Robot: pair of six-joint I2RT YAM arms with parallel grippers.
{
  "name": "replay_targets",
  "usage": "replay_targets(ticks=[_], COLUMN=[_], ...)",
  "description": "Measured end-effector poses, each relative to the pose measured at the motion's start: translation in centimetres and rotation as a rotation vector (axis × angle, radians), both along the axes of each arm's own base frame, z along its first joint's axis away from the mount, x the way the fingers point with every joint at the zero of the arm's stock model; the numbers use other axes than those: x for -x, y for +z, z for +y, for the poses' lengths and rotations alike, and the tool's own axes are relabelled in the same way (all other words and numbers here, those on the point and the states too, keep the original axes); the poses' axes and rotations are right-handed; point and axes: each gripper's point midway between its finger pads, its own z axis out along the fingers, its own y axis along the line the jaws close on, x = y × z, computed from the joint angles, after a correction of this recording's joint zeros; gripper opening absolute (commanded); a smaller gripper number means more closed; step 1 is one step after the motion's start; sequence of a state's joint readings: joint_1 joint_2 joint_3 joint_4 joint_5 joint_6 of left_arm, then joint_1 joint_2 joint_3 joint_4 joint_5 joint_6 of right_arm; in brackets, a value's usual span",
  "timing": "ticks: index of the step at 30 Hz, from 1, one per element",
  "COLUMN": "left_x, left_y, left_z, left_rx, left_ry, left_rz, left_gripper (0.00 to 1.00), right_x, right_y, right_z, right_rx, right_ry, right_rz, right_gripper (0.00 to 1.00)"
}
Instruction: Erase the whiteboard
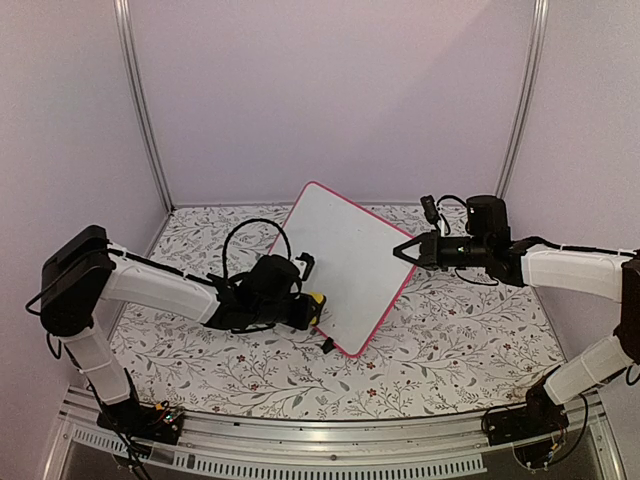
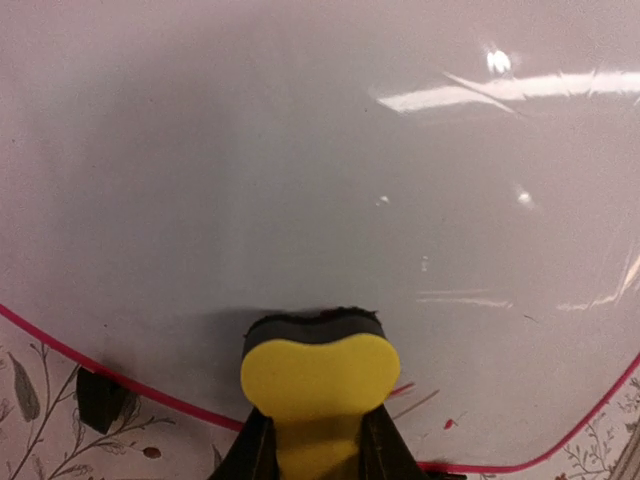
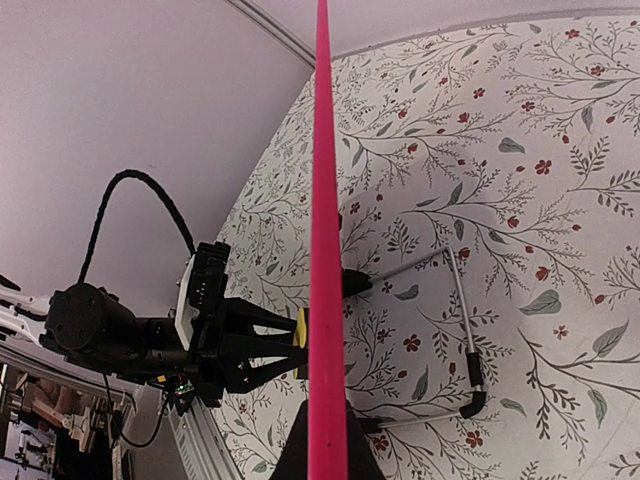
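On the floral table [image 1: 450, 330], the whiteboard [image 1: 345, 265] stands tilted. The right gripper [image 1: 408, 250] pinches its right edge, and the left gripper [image 1: 308, 305] clamps a yellow eraser [image 2: 320, 375] against its lower edge, with bare board above.

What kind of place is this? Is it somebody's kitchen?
Probably not. It looks like a small robot test booth: plain walls with metal posts, a left arm and a right arm bolted to a metal rail, and a flowery cloth under a whiteboard.

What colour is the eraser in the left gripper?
The eraser is yellow, with a dark front edge against the whiteboard; clearest in the left wrist view.
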State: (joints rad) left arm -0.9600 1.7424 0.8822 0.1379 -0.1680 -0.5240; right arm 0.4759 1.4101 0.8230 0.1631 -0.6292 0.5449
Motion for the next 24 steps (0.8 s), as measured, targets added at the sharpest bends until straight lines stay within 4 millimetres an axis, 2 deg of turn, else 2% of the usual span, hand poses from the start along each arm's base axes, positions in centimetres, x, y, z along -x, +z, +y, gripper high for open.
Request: replay_targets(ticks=[9, 18, 24], left_x=[0.8, 4.1, 4.5], left_y=[-0.6, -4.0, -3.3], left_z=[0.1, 2.2, 2.6], left_rx=[0.011, -0.044, -0.038], left_ry=[-0.003, -0.027, -0.023], left_rz=[0.041, 0.151, 0.14], left_gripper=[0.0, 0.0, 0.0], right_x=[0.0, 0.0, 0.0], right_y=[0.0, 0.0, 0.0], right_z=[0.0, 0.0, 0.1], right_rx=[0.002, 0.002, 0.0], right_ry=[0.002, 0.004, 0.008], right_rz=[-0.004, -0.008, -0.008], right_gripper=[0.0, 0.0, 0.0])
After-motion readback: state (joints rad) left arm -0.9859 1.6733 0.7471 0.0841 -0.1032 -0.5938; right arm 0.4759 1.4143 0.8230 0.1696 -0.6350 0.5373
